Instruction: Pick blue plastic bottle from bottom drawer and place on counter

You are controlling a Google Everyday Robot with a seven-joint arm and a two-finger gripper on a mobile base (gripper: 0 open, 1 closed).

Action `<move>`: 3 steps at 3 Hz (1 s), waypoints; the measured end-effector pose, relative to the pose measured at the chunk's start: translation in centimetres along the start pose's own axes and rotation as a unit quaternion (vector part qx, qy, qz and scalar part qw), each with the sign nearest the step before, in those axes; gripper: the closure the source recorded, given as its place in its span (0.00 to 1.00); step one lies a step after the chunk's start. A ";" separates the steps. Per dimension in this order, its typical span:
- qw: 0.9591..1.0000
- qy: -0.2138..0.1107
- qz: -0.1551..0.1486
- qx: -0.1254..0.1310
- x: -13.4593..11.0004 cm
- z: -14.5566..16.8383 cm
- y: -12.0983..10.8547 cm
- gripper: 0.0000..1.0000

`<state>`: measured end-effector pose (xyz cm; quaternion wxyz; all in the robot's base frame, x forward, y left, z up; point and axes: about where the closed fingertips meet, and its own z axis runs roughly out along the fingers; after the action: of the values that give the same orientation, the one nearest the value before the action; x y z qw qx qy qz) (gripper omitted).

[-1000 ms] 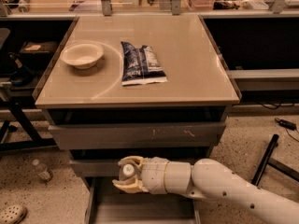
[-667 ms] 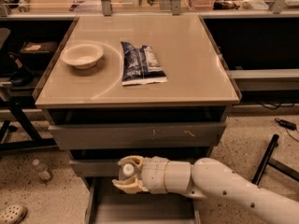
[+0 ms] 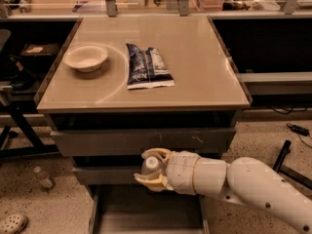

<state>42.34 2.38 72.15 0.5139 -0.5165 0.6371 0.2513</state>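
Observation:
My gripper (image 3: 150,168) is shut on the blue plastic bottle (image 3: 150,165), a small clear bottle with a white cap, and holds it in front of the middle grey drawer, above the open bottom drawer (image 3: 146,213). Its cream fingers (image 3: 151,181) wrap the bottle from above and below. The white arm reaches in from the lower right. The counter (image 3: 195,77), a glossy beige top with a faint white curved line, caps the cabinet above the gripper.
A cream bowl (image 3: 86,57) sits on the counter's left side and a flat dark-blue pouch (image 3: 146,66) lies at its middle. Another small bottle (image 3: 44,177) and a shoe (image 3: 12,223) lie on the floor at left. Black stand legs (image 3: 285,160) are at right.
The gripper holding the bottle has risen slightly in front of the drawers; otherwise nothing has visibly changed.

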 end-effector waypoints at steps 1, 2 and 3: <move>0.999 0.026 -0.002 0.036 -1.8 -4.4 -2.3 1.00; 0.999 0.026 -0.002 0.036 -1.8 -4.4 -2.3 1.00; 0.998 0.026 0.014 0.053 -2.2 -6.4 -4.6 1.00</move>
<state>43.88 -3.74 77.37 0.5204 -0.4861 0.6697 0.2108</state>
